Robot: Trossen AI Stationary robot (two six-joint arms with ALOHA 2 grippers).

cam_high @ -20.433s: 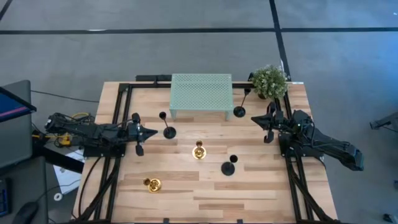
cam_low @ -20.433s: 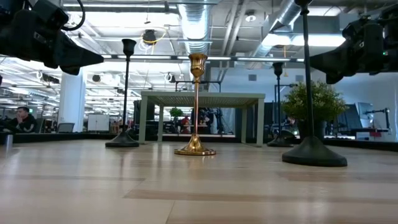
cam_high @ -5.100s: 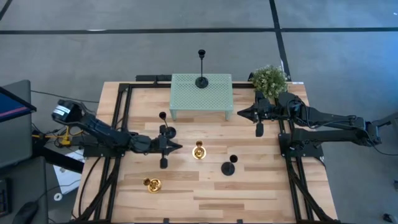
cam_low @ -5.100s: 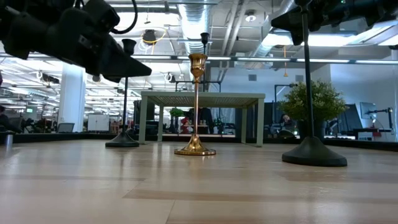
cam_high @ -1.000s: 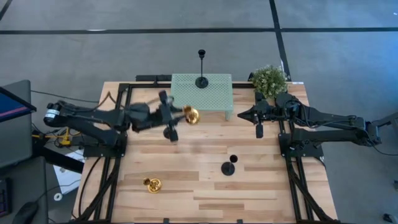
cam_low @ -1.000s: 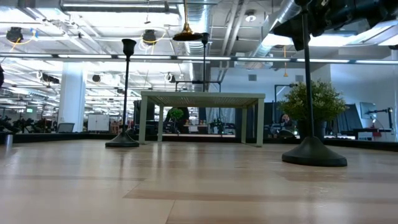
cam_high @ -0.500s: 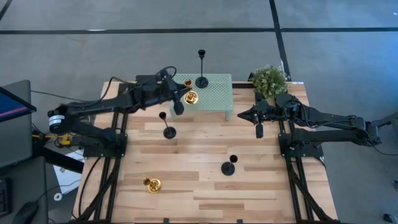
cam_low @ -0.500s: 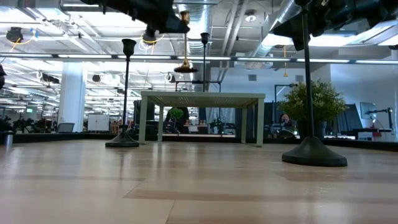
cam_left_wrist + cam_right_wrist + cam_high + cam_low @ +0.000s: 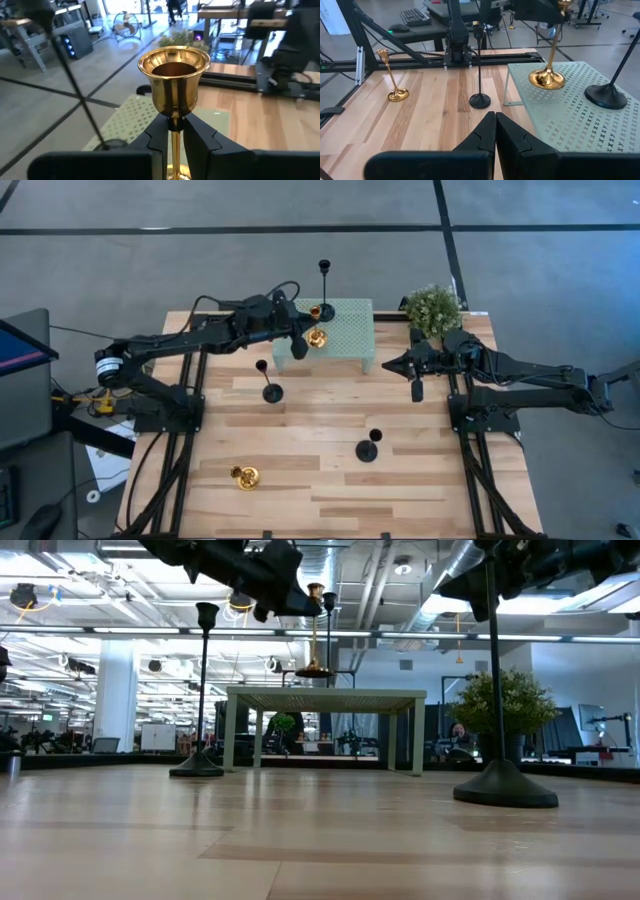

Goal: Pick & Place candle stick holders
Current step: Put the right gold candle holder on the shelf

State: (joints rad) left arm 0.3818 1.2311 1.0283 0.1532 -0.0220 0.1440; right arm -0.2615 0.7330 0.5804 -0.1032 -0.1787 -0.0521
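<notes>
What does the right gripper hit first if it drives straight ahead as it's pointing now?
Probably the green perforated riser. In its wrist view, the right gripper points at the riser's near corner, fingers shut and empty. The black candle holder on the table sits close to that line; depth is unclear, so it could clip that instead.

Green perforated stand: room free on its mid/right deck; black holder blocks back edge, left gripper w/ gold holder crowds the left end. Plant flanks right.
</notes>
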